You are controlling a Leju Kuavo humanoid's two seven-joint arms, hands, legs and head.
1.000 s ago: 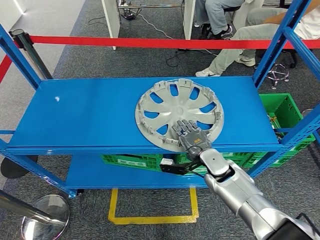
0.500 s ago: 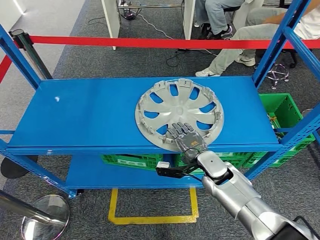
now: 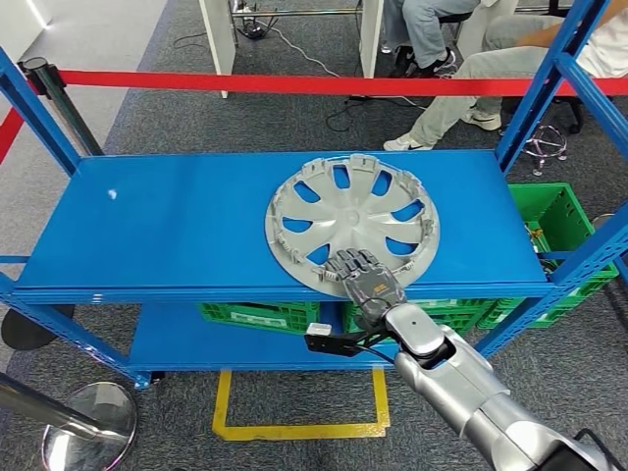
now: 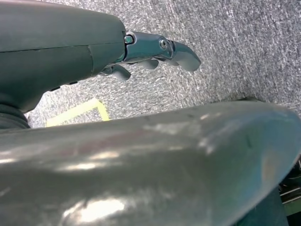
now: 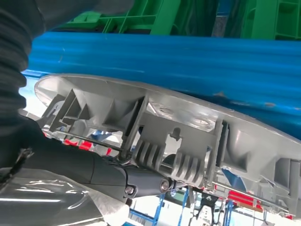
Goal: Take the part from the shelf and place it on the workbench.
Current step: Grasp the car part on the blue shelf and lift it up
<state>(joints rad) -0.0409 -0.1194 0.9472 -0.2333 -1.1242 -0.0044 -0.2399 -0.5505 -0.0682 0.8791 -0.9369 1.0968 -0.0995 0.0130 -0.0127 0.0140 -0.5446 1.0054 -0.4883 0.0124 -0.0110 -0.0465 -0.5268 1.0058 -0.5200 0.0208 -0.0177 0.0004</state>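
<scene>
Head view. Silver hubcap lying flat on the upper blue shelf, inner side up, right of the shelf's middle, near edge just at the shelf's front lip. Right hand set on the near rim of the hubcap — fingers curled over the edge from above, arm reaching in from lower right. From above, not to be told whether the thumb closes beneath the rim. Lower shelf carrying several green crates; another green crate standing on the floor past the shelf's right end. Yellow floor marking in front of the shelf. Red barrier tape stretched behind, with legs of seated people beyond it.

Right wrist view. Rim of the hubcap seen edge-on, with ribs and clips, against the blue shelf edge; dark fingers lying along the rim and touching it. Full grip not plainly shown — state of closure cannot be told.

Left wrist view. Left hand hanging over grey carpet, fingers extended and slightly apart, holding nothing.
</scene>
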